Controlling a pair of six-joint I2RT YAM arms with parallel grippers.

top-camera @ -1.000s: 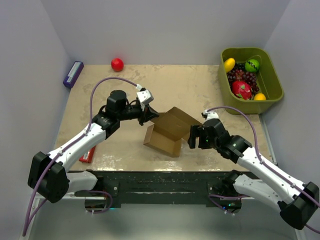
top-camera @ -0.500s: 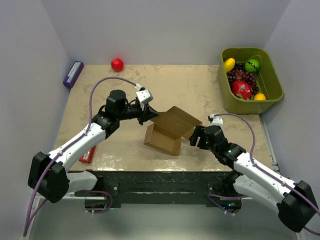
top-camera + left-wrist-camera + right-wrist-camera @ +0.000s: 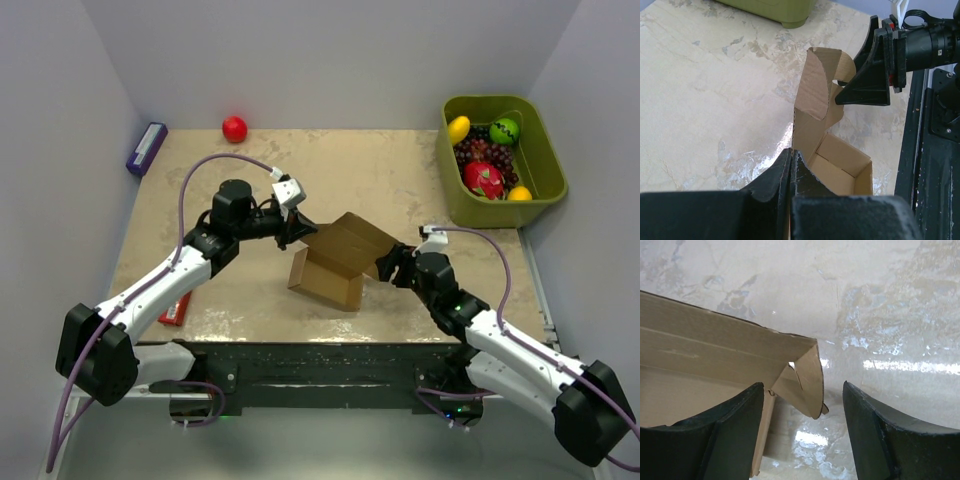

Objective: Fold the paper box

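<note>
Since a second earlier, my right arm dropped lower and right pincer [image 3: 389,266] crept toward lid's right corner. Paper box [image 3: 328,278] sat mid-counter [image 3: 380,170], lid raised, long axis roughly left-right. Left pincer [image 3: 297,237] was clamped on lid's left edge. Right pincer gaped wide, tab corner between fingers, ungripped. Right arm nearer for tuck, I judged.

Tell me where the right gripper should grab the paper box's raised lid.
Pinch the small corner flap of the paper box, approaching from its right end. That thin flap hangs free between the right gripper's open fingers; the left gripper clamps the opposite edge.
</note>
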